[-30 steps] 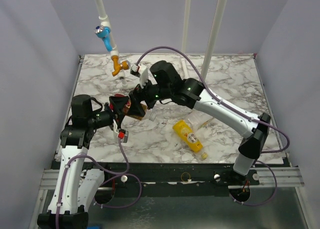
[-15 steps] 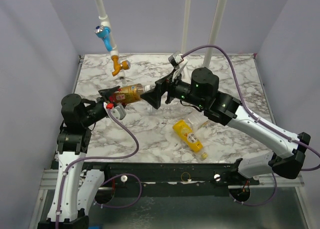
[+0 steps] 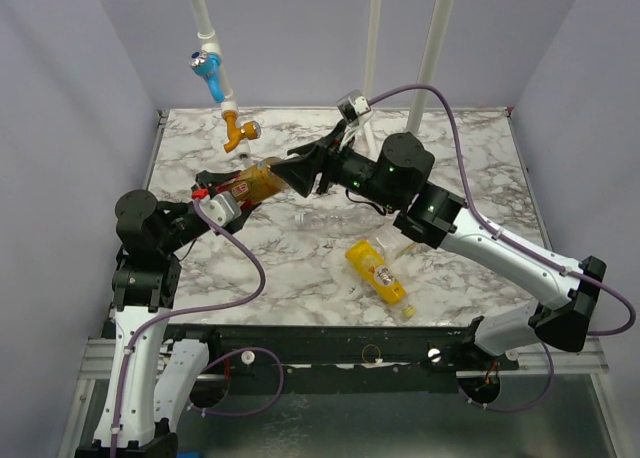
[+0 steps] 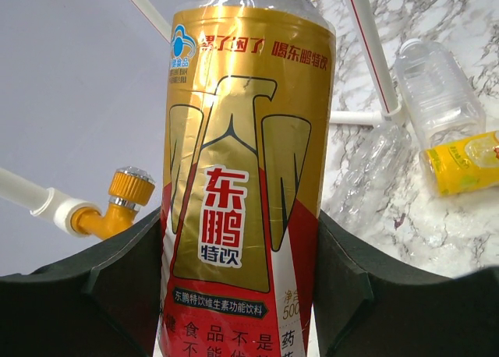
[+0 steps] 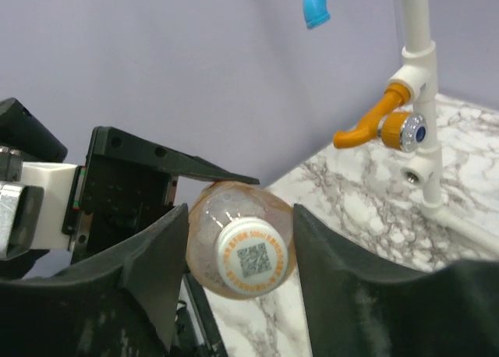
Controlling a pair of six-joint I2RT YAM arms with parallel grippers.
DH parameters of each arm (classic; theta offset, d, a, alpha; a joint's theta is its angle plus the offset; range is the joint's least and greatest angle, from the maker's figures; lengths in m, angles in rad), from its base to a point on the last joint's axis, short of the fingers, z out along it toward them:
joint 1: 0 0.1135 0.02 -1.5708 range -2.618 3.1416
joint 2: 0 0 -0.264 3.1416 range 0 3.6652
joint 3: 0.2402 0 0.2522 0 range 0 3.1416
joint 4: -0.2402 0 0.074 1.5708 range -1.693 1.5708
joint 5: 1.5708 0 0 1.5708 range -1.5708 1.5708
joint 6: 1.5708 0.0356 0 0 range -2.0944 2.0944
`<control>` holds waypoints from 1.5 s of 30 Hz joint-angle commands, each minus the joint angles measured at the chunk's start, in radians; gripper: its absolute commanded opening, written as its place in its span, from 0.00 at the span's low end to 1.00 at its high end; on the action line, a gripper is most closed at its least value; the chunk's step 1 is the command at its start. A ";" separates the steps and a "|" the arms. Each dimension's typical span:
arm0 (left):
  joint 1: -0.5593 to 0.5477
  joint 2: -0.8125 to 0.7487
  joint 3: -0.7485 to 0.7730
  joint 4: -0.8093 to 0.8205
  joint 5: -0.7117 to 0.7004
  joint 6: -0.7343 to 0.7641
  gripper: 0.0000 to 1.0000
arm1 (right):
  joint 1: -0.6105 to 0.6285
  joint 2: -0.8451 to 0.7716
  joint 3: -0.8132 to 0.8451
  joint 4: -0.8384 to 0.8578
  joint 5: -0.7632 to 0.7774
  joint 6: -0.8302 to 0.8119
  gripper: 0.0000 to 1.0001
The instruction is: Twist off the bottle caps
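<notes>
My left gripper [image 4: 242, 244] is shut on the brown bottle [image 4: 245, 178], which has a gold and red label, and holds it in the air with its neck toward the right arm. In the top view the bottle [image 3: 250, 184] lies nearly level above the table's left half. Its white cap [image 5: 251, 256], printed with a code square, sits between the fingers of my right gripper [image 5: 240, 217]. Those fingers straddle the cap with a gap on each side and stand close to the bottle's shoulder. My right gripper [image 3: 290, 171] covers the cap in the top view.
A yellow-orange bottle [image 3: 378, 271] lies on the marble table [image 3: 470, 168], with two clear bottles [image 3: 345, 221] [image 3: 405, 243] beside it. An orange tap [image 3: 240, 133] with a blue one above it hangs at the back left. White pipes [image 3: 432, 53] stand behind.
The left arm raised the bottle and turned it level. The right gripper swung round, rose, and its jaws narrowed around the cap.
</notes>
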 commanded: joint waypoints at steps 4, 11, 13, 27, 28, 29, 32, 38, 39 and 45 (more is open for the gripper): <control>-0.002 0.006 0.026 0.047 0.017 -0.114 0.25 | 0.002 0.053 0.026 0.072 -0.013 0.028 0.31; -0.002 0.037 0.044 0.062 0.042 -0.339 0.99 | 0.002 0.074 0.045 0.045 -0.014 -0.012 0.06; -0.003 0.050 0.056 0.062 0.072 -0.417 0.99 | 0.001 0.093 0.078 0.005 -0.046 -0.048 0.02; -0.004 0.108 0.067 -0.007 0.176 -0.469 0.97 | 0.001 0.129 0.139 -0.067 -0.159 -0.093 0.00; -0.006 0.109 0.061 -0.009 0.175 -0.460 0.96 | 0.002 0.138 0.151 -0.088 -0.165 -0.090 0.01; -0.006 0.109 0.059 -0.012 0.171 -0.451 0.94 | 0.001 0.146 0.156 -0.097 -0.170 -0.088 0.01; -0.010 0.123 0.067 -0.011 0.147 -0.415 0.83 | 0.002 0.156 0.164 -0.099 -0.173 -0.081 0.01; -0.018 0.142 0.098 -0.012 0.127 -0.358 0.52 | 0.002 0.167 0.184 -0.126 -0.139 -0.068 0.01; -0.021 0.143 0.098 -0.011 0.121 -0.357 0.47 | 0.002 0.167 0.184 -0.126 -0.132 -0.065 0.03; -0.050 0.135 0.091 0.007 0.072 -0.374 0.38 | 0.002 0.163 0.186 -0.106 -0.034 -0.006 0.62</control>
